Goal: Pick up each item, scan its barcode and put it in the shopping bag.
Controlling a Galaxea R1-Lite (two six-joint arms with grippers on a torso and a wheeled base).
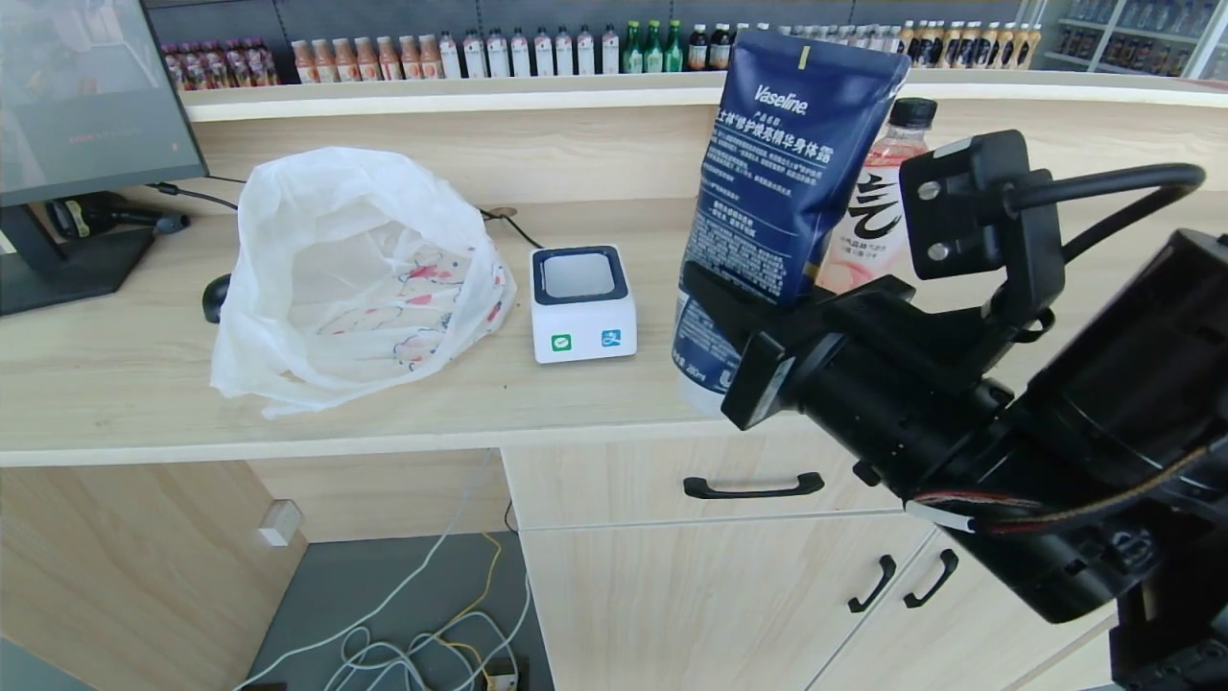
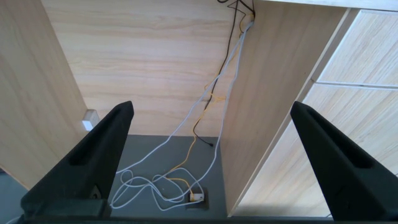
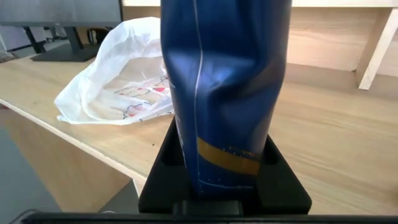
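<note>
My right gripper (image 3: 222,149) is clamped on the lower part of the blue pouch (image 1: 791,163): glossy, creased film, held upright over the wood-grain surface (image 1: 125,374). The crinkled white plastic shopping bag (image 1: 355,269) sits open with the boxy white scanner (image 1: 582,317) just beside it. Left gripper (image 2: 211,155) is spread wide.

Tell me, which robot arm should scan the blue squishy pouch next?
Right. The right gripper clamps the dark blue soft plastic pouch upright, near the small white box-shaped scanner. The open left gripper is at about counter height, well above the floor cables.
</note>
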